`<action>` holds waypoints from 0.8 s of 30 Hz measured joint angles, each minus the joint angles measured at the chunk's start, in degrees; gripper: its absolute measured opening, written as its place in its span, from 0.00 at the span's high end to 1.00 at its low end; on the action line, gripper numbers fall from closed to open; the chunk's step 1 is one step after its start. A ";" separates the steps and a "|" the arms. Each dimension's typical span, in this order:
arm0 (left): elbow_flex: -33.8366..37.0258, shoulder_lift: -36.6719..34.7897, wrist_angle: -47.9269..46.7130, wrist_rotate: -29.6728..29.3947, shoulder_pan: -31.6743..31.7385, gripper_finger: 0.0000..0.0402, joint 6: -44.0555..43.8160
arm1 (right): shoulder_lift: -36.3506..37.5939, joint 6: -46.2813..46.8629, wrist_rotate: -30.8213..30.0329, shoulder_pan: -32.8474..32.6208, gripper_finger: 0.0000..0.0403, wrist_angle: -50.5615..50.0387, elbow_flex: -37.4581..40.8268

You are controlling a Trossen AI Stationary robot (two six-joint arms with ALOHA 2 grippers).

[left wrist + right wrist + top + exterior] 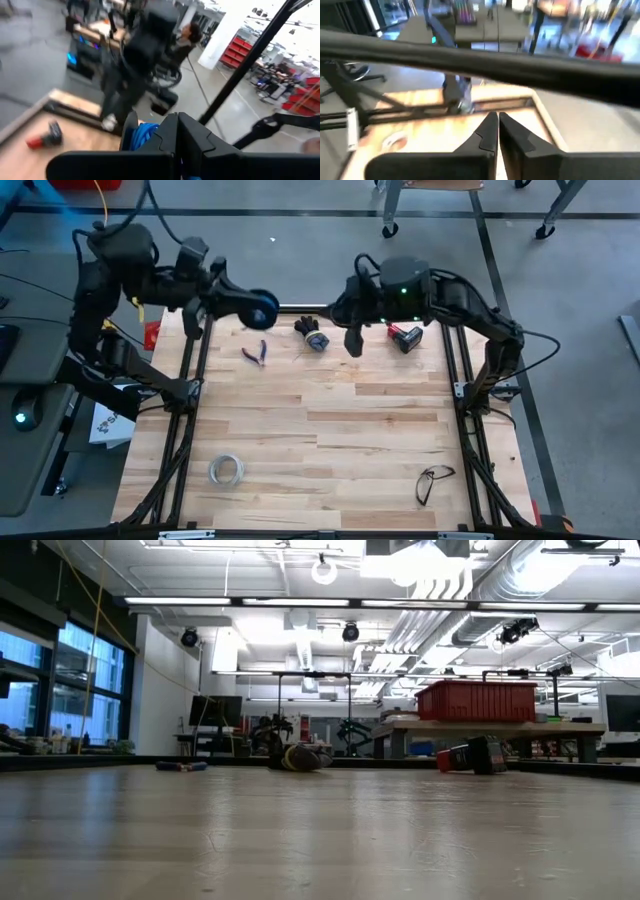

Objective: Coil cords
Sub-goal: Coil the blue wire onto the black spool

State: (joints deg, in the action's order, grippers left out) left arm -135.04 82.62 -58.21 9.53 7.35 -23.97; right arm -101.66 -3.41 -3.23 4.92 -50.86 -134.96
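Left pincer (pixel 250 306) raised over the counter's far edge, clamped on the dark spool (pixel 262 308); right pincer (pixel 353 345) empty, fingers together.

The thin wire itself cannot be traced in any view; only blue windings show on the spool in the left wrist view, where the dark fingers (pixel 165 145) cover most of it. The level view catches neither arm, just small objects along the far edge of the counter (pixel 330 440): a pair of pliers (pixel 255 353), a small dark bundle (pixel 312 335), and a red-and-black tool (pixel 405 337). The left arm reaches in from the far left corner, wrist level. The right arm hangs near the far edge, pincer pointing nearly level to the left above the boards. A whitish ring (pixel 227 471) and eyeglasses (pixel 432 483) lie near the front.
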 joint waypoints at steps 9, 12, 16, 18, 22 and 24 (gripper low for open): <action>0.04 -0.49 4.79 -0.03 4.79 1.00 10.14 | -3.15 11.04 0.37 -0.74 0.71 -8.74 1.51; 0.07 -0.42 5.51 -0.06 6.13 1.00 11.93 | -5.10 11.01 0.47 -1.82 0.59 -3.61 1.77; 0.04 -0.35 5.92 -0.08 7.35 1.00 12.23 | -7.83 8.87 0.68 -2.98 0.48 4.87 1.75; 0.04 -0.22 5.92 -0.18 7.33 1.00 12.55 | -9.12 9.12 0.73 -3.23 0.47 8.88 1.75; 0.04 -0.07 6.38 -0.01 7.31 1.00 13.62 | -10.99 11.92 0.72 -2.84 0.46 14.18 1.75; 0.04 -0.07 7.60 -0.03 7.33 1.00 13.63 | -12.10 13.27 0.68 -2.54 0.46 16.59 1.75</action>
State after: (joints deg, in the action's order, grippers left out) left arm -135.00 82.54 -50.61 9.50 14.68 -10.33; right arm -113.75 9.86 -2.55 2.38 -34.27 -133.21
